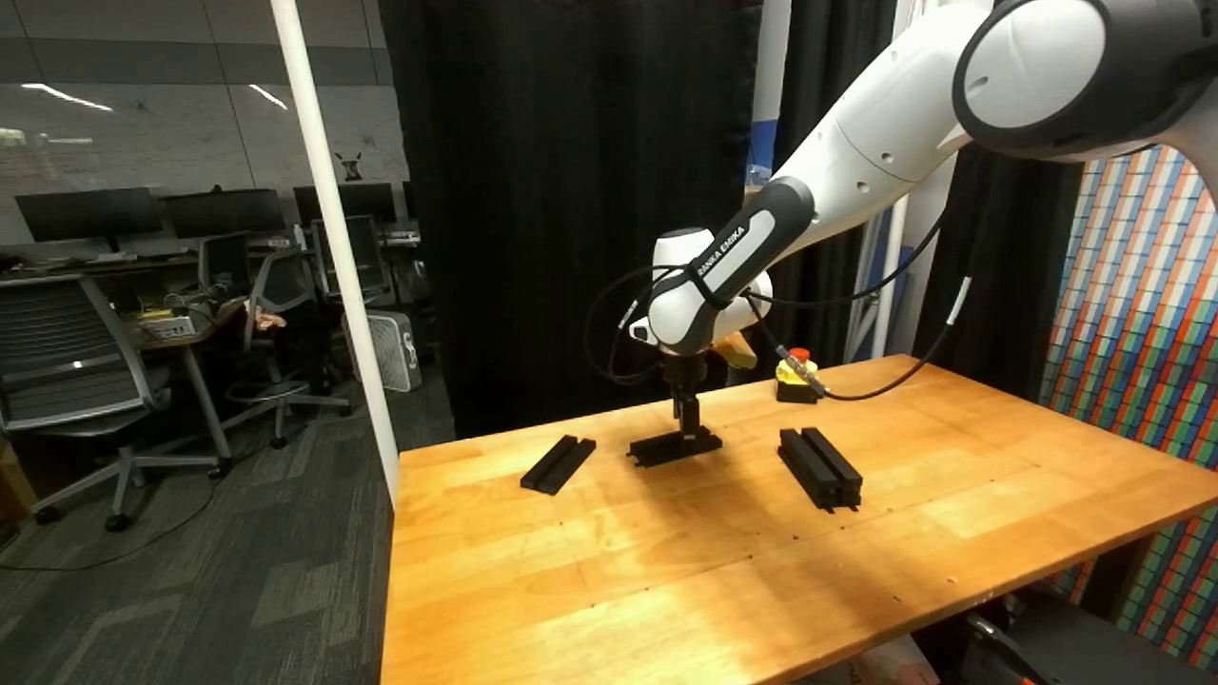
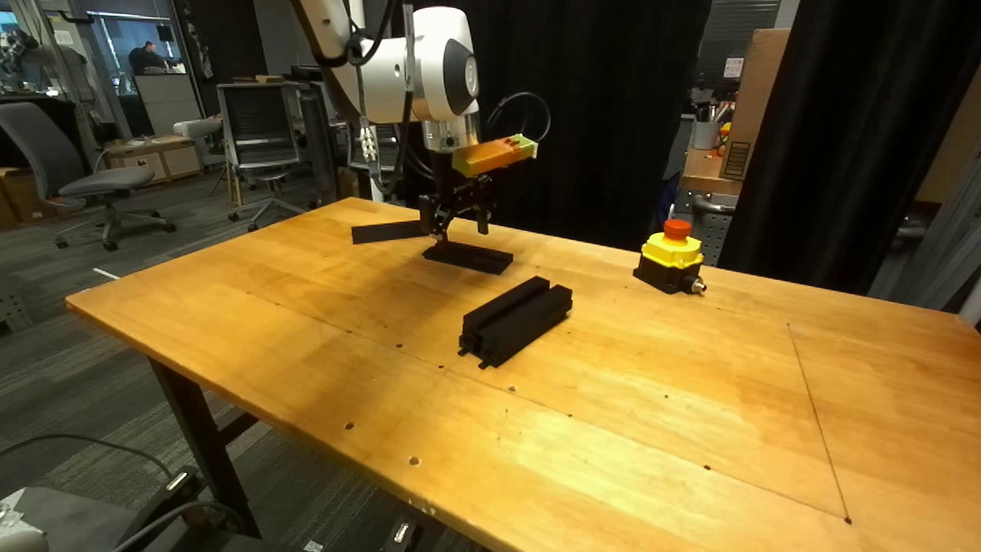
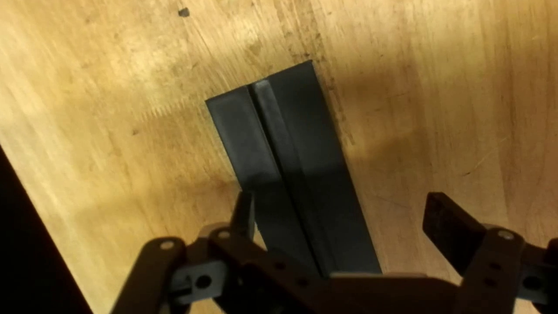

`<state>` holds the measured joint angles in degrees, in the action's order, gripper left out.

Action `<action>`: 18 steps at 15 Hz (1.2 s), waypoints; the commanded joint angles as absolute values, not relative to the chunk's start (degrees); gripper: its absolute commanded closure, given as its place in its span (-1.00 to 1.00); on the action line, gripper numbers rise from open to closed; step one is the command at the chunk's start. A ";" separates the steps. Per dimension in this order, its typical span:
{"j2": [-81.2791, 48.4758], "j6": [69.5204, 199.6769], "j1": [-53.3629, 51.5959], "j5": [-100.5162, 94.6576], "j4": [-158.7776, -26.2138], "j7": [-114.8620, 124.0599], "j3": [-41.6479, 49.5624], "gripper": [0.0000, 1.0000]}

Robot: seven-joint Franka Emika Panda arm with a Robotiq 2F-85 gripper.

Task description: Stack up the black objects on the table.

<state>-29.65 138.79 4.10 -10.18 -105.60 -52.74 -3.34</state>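
gripper (image 3: 340, 207): spread wide, gripping nothing | black slab (image 3: 293, 168): on the table (image 2: 644, 399), between the fingers (image 3: 451, 231) in wrist view, askew, nearer one | risk: off-centre closing may twist it, landing it crooked on the stack (image 2: 525, 322)

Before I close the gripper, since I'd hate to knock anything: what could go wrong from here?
In the wrist view, the black bar lies askew and off-centre relative to the open gripper, so closing might twist or shove it. Later, setting it down crooked could jostle the grooved stack.
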 commanded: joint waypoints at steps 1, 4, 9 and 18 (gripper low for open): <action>-32.41 138.33 5.59 -8.95 -101.72 -56.54 -4.93 -1.00; -34.11 137.76 5.98 -8.51 -99.86 -58.39 -5.40 -1.00; -36.70 136.90 6.30 -8.27 -97.22 -60.08 -5.84 -1.00; -39.65 135.97 6.67 -7.69 -94.20 -61.54 -6.10 -0.45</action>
<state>-38.39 137.55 5.49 -9.22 -97.00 -59.44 -4.81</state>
